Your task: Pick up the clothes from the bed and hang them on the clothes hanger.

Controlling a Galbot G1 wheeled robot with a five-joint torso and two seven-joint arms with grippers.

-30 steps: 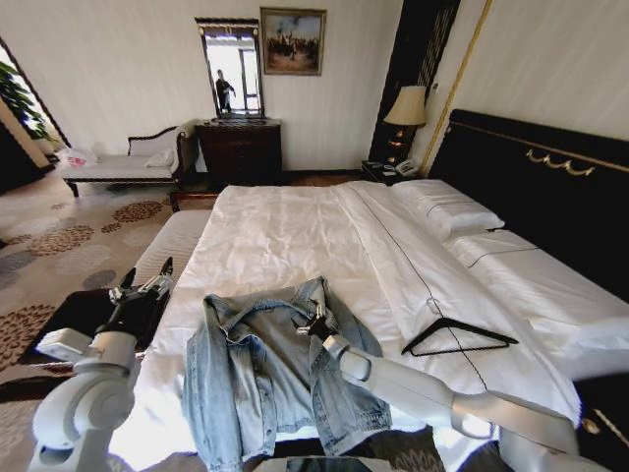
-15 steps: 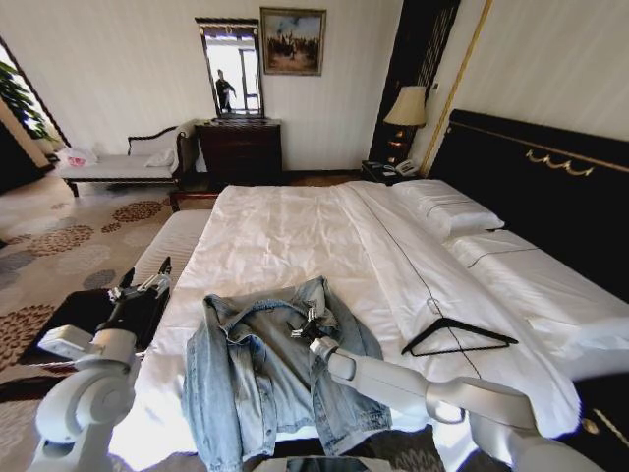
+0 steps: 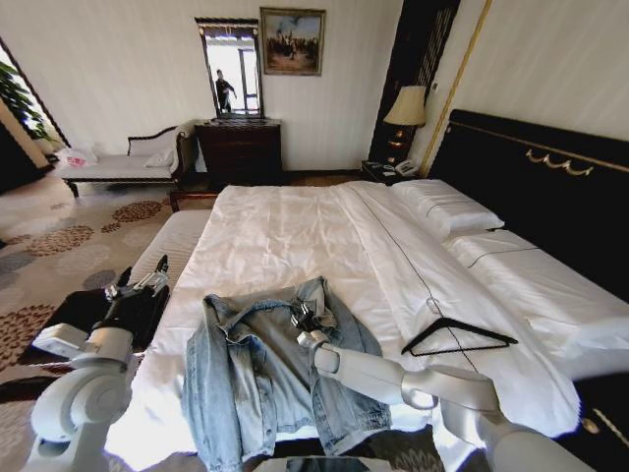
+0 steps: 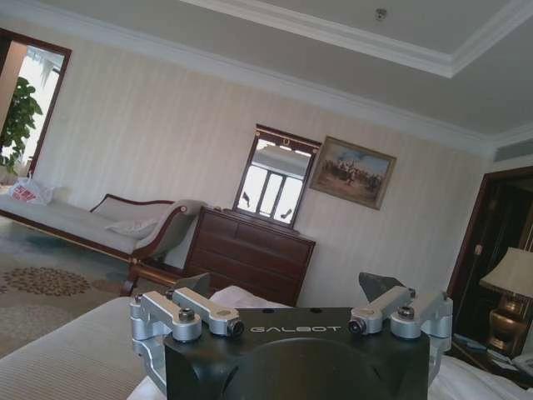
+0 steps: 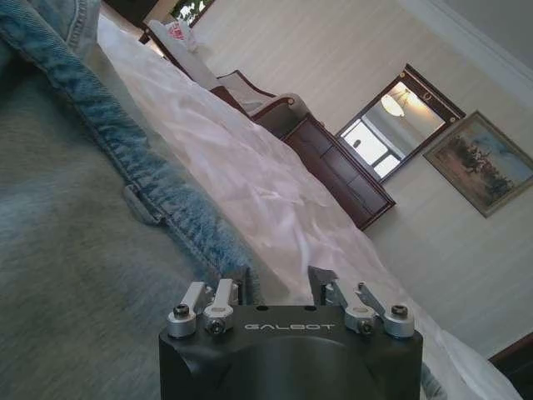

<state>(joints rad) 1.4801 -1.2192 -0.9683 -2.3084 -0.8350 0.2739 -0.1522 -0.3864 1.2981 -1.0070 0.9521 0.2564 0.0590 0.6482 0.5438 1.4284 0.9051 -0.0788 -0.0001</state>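
The light-blue denim jacket (image 3: 265,379) lies spread on the near end of the bed (image 3: 285,236), collar toward the far wall. My right gripper (image 3: 303,317) rests low on the jacket at its collar, half open and closing. In the right wrist view the collar seam (image 5: 158,200) runs up to one fingertip (image 5: 239,282) of that gripper (image 5: 279,287), and the jaws have not closed on it. The black clothes hanger (image 3: 459,335) lies flat on the sheet, right of the jacket. My left gripper (image 3: 138,288) hangs raised off the bed's left side, open and empty (image 4: 287,287).
White pillows (image 3: 447,211) lie by the black headboard (image 3: 550,187). A lamp (image 3: 406,106) stands on the nightstand. A dark dresser (image 3: 241,147) and a chaise (image 3: 128,162) line the far wall. A padded bench (image 3: 172,241) runs along the bed's left side.
My right gripper has slid left across the jacket, toward the collar. The left arm has shifted only slightly. Jacket and hanger lie as before.
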